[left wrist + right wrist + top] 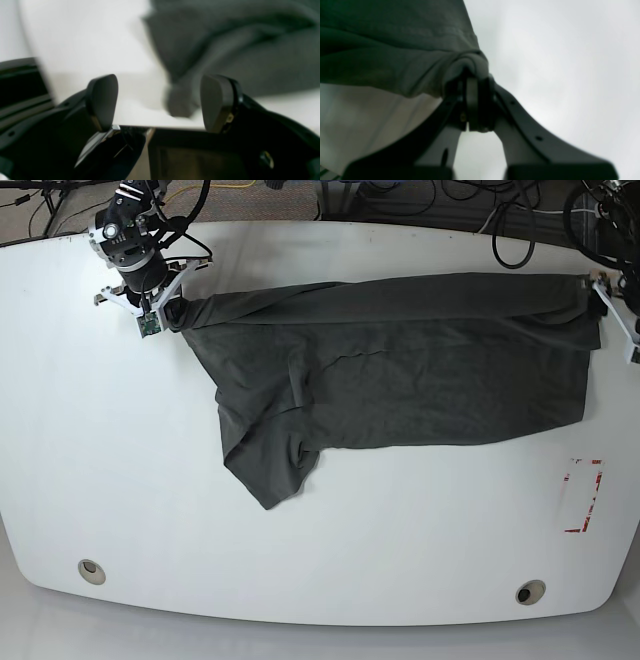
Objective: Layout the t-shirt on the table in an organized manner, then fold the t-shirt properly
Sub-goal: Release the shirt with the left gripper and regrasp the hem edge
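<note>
The dark grey t-shirt (400, 370) lies stretched across the far half of the white table (300, 560), with one bunched part hanging toward the front at the left. My right gripper (165, 312) is at the shirt's far-left corner. In the right wrist view it (472, 82) is shut on a gathered fold of the t-shirt (395, 50). My left gripper (603, 298) sits at the shirt's far-right corner. In the left wrist view it (160, 102) is open, its pads (102, 100) wide apart, and a corner of the t-shirt (237, 50) lies just beyond them on the table.
Two metal grommet holes (91, 571) (530, 592) sit near the table's front edge. A red-outlined rectangle (583, 496) marks the right side. Cables (520, 220) lie beyond the far edge.
</note>
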`<state>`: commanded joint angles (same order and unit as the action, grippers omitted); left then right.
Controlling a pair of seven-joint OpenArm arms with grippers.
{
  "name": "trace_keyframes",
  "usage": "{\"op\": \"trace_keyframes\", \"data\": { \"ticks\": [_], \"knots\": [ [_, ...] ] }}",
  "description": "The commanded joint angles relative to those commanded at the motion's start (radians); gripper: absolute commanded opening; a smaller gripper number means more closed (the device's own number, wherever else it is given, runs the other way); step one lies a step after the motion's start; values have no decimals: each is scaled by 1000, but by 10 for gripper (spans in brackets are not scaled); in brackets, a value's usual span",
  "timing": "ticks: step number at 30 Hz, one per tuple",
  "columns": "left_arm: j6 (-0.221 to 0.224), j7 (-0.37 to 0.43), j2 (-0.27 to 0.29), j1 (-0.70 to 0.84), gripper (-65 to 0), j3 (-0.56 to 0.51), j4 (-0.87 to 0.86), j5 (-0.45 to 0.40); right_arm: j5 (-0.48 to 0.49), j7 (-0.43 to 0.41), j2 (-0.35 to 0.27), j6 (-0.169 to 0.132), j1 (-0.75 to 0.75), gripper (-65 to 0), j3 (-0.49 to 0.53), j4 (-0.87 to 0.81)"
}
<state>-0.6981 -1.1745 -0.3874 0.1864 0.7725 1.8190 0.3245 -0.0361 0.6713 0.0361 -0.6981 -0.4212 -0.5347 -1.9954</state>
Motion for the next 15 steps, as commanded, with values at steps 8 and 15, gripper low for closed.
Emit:
{"op": "trace_keyframes", "data": {
  "ticks": [8, 15],
  "knots": [
    [0, 3, 0, -250, -163, -43, -187, -127, 0, 0, 0, 0, 2, -650, 0, 0],
    [0, 77, -3, -402, -163, -115, -397, -236, 3, 0, 0, 0, 3, -650, 0, 0]
  ]
}}
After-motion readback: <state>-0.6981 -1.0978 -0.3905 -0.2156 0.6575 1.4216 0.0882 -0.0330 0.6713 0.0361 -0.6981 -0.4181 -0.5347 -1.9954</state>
